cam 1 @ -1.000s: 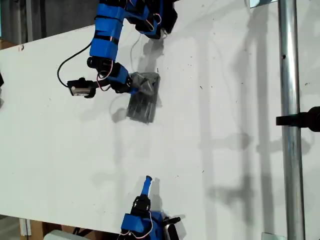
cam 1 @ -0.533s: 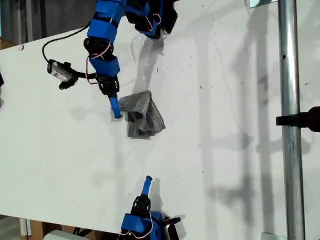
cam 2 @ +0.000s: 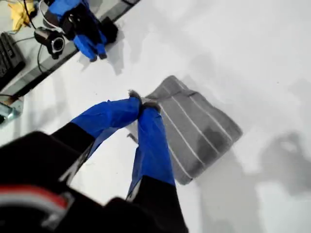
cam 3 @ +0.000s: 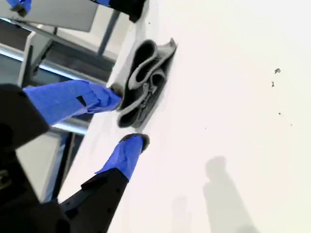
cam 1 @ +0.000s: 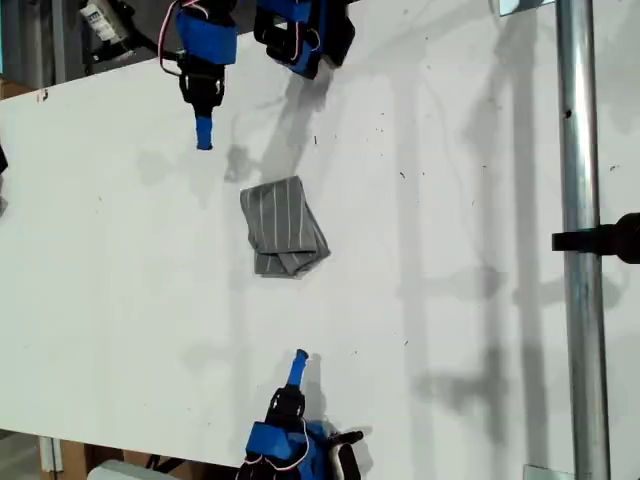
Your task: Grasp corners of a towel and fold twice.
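No legible writing; towel [cam 1: 283,228] folded.

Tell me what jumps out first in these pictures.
The folded grey striped towel, lying alone in the middle of the white table, catches the eye first. My first tool, shut, hangs over the table near the exterior view's top edge. My second tool, open, points at the towel from the bottom edge.
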